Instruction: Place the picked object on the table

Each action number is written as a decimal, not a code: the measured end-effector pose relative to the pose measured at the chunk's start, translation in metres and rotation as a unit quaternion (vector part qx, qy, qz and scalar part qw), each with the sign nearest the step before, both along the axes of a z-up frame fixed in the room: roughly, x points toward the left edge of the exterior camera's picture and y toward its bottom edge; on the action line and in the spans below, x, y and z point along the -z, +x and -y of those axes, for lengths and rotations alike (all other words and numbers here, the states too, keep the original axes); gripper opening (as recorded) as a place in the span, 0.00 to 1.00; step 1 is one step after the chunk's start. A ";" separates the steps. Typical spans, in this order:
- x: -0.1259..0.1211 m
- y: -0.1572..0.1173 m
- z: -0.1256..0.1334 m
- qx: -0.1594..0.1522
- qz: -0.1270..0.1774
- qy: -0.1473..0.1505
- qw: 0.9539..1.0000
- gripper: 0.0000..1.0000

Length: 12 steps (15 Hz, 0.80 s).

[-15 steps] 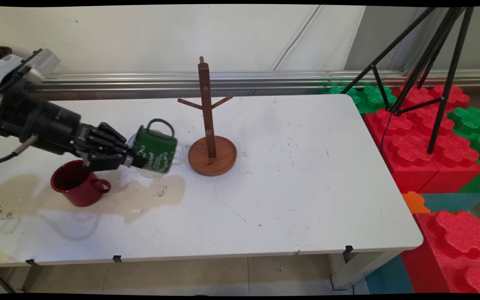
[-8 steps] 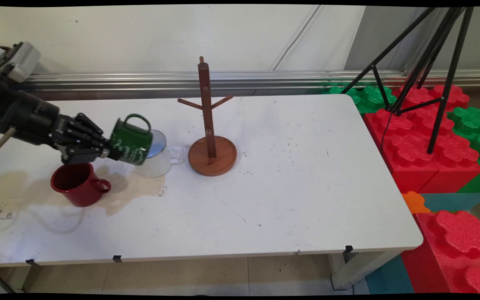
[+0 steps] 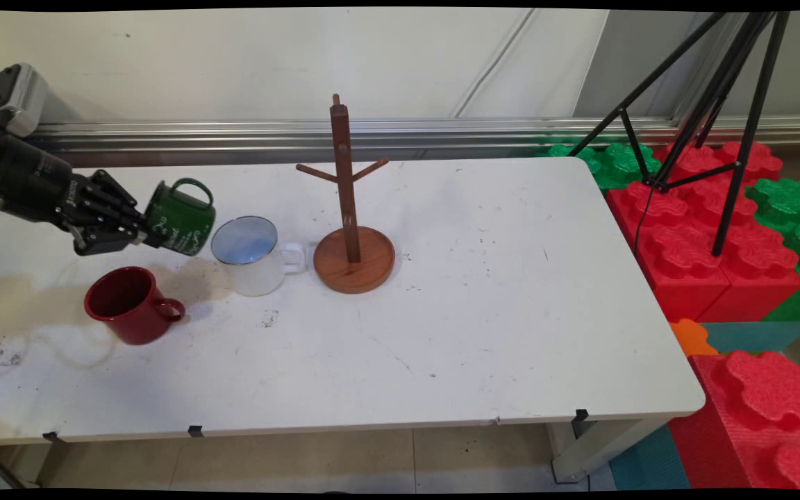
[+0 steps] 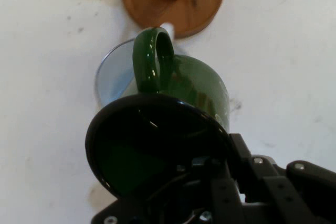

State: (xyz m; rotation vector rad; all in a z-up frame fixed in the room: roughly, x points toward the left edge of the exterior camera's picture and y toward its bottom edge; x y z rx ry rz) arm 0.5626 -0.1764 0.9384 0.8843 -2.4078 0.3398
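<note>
1. The gripper [image 3: 142, 235] is clamped on the rim of a green mug [image 3: 179, 218], held tilted above the table [image 3: 483, 333], handle up.
2. A white mug [image 3: 251, 257] stands just beside it, a red mug [image 3: 129, 305] below, the wooden stand [image 3: 351, 229] beyond.

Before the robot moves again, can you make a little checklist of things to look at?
1. Fingers gripping the green mug at its rim: ok.
2. Green mug clear of the table: ok, held tipped on its side, handle up.
3. White mug upright, beside the wooden mug tree: ok.
4. Red mug upright, apart from the fingers: ok.
5. Anything inside the green mug: cannot tell.
</note>
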 end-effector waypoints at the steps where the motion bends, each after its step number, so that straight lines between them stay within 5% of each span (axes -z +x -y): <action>1: 0.001 0.005 0.002 -0.001 0.012 -0.001 1.000 0.00; 12: 0.035 0.047 0.029 -0.008 0.106 -0.001 0.994 0.00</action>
